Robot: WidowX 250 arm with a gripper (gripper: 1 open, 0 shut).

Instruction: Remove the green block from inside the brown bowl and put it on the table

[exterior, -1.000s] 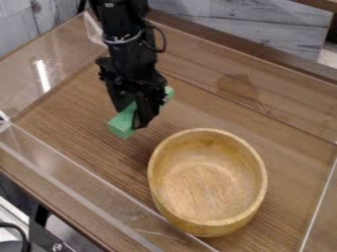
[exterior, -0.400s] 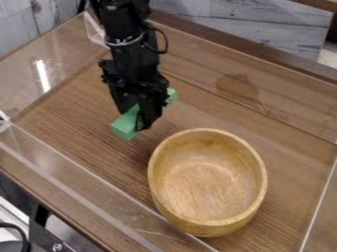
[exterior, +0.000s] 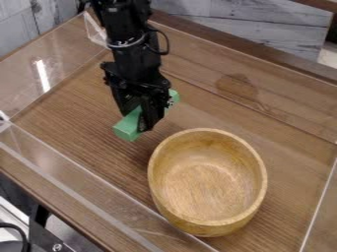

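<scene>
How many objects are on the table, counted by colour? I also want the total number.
Green: 1, the green block, held in the gripper and low over the table
Light brown: 1, the brown bowl, with nothing inside
Total: 2

The end effector (exterior: 140,110), clamped on the green block (exterior: 128,126), has drifted slightly rightward toward the brown bowl (exterior: 208,182) since a second ago, carrying the block's lower end with it.
</scene>
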